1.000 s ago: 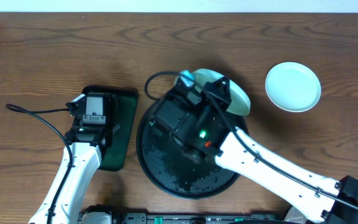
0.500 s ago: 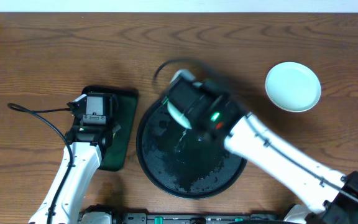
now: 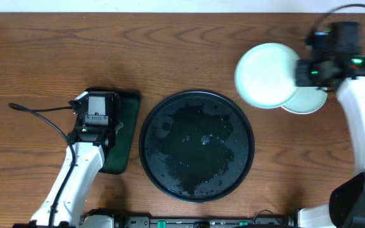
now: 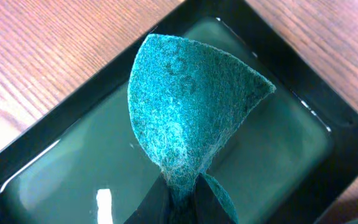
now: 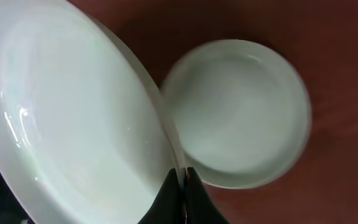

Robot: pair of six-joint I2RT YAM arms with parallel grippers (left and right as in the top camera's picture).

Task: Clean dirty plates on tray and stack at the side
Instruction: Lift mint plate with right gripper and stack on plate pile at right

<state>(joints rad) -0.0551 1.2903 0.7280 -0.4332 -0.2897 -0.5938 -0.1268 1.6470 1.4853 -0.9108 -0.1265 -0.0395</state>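
My right gripper (image 3: pixel 304 71) is shut on the rim of a pale mint-white plate (image 3: pixel 265 75) and holds it in the air at the far right, overlapping a second plate (image 3: pixel 309 101) that lies on the wood. In the right wrist view the held plate (image 5: pixel 73 118) fills the left and the lying plate (image 5: pixel 241 112) sits to the right of it; the fingers (image 5: pixel 182 180) pinch the rim. The round black tray (image 3: pixel 196 145) is wet and holds no plate. My left gripper (image 4: pixel 182 193) is shut on a teal scouring pad (image 4: pixel 188 106) over the green tray.
A dark green rectangular tray (image 3: pixel 127 126) holding water (image 4: pixel 73 155) stands left of the black tray. A black cable (image 3: pixel 40 120) runs over the wood at the left. The table's far edge meets a white wall.
My right arm has swung from over the black tray to the far right, carrying the plate to above the plate lying there. The left arm has not moved.
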